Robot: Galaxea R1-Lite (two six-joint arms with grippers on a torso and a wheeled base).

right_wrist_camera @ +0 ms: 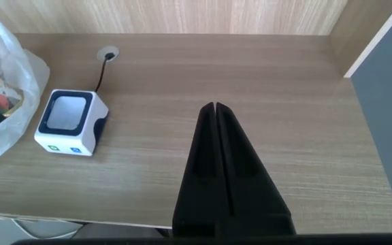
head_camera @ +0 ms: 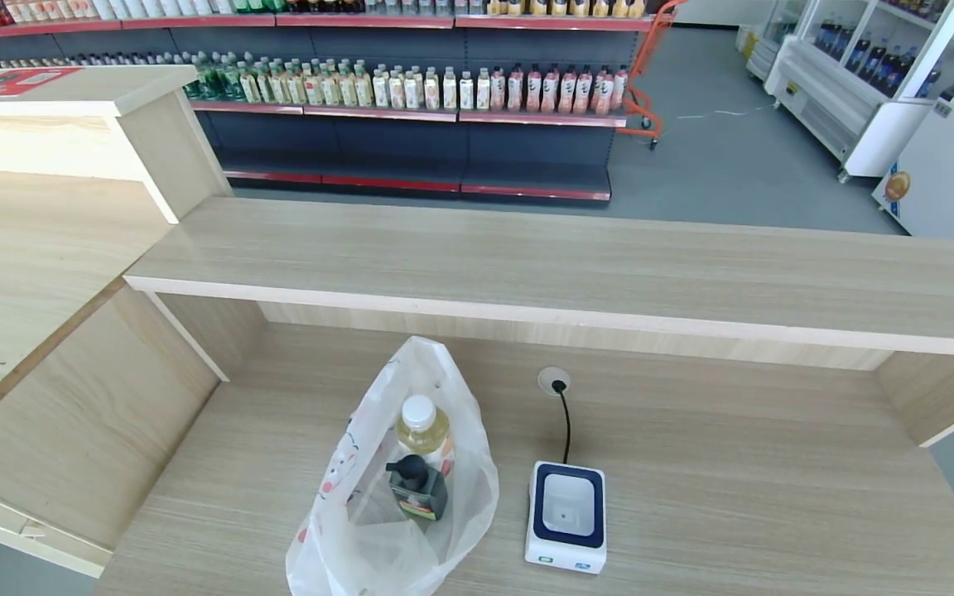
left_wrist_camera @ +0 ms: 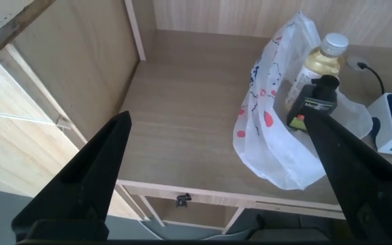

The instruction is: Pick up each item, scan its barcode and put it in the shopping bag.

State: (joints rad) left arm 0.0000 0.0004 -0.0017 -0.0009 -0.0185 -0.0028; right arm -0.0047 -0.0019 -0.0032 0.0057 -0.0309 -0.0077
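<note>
A translucent white shopping bag (head_camera: 378, 530) with red and dark prints stands on the lower counter, its mouth open upward. Inside it sit a yellow drink bottle (head_camera: 423, 430) with a white cap and a dark pump bottle (head_camera: 417, 490). To its right is the white and navy barcode scanner (head_camera: 568, 515), its black cable running back to a grommet. My left gripper (left_wrist_camera: 216, 170) is open, wide apart above the counter's front edge, left of the bag (left_wrist_camera: 267, 136). My right gripper (right_wrist_camera: 215, 112) is shut and empty, over bare counter to the right of the scanner (right_wrist_camera: 69, 121).
A raised wooden ledge (head_camera: 576, 273) runs along the back of the counter, with side walls left and right. Store shelves of drinks (head_camera: 411, 87) and chest freezers (head_camera: 949, 165) stand beyond. Bare counter (head_camera: 775, 480) lies right of the scanner.
</note>
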